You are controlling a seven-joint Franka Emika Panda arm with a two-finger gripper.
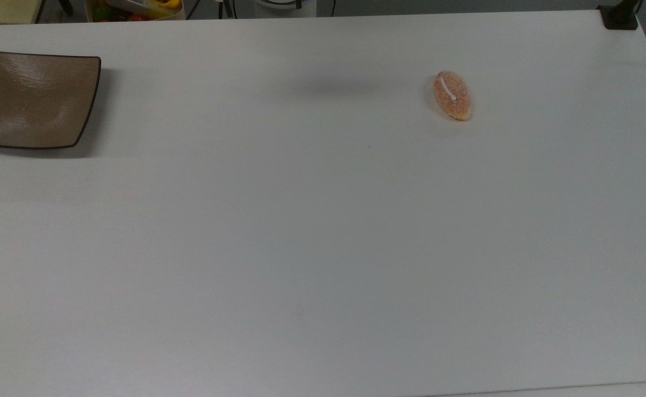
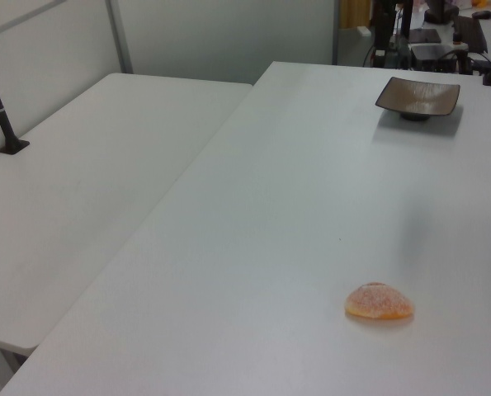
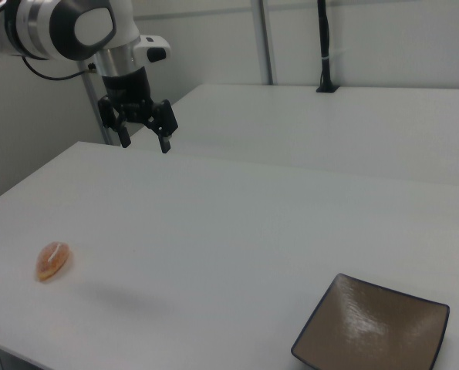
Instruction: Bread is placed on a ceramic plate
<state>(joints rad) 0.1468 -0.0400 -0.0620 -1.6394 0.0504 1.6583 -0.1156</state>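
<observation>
Presently on white bench [image 1: 323,248]: bread [image 1: 452,95], small oval orange-tan roll with short white streak, lying flat on bare surface, well apart from ceramic plate [image 1: 35,99]. Plate square, glossy brown-taupe, thin dark rim, sitting at the top view's far left near the bench's edge; nothing on it. Bread toward the top view's right of plate, much smaller than plate. Pincer [image 3: 143,129] raised well above bench, pointing down, fingers spread open, holding nothing; placed beyond the bread in the right view, well apart from plate. Soft shadow [image 1: 334,86] on bench between plate and bread, nearer bread. Second white table [image 2: 80,190] alongside bench
</observation>
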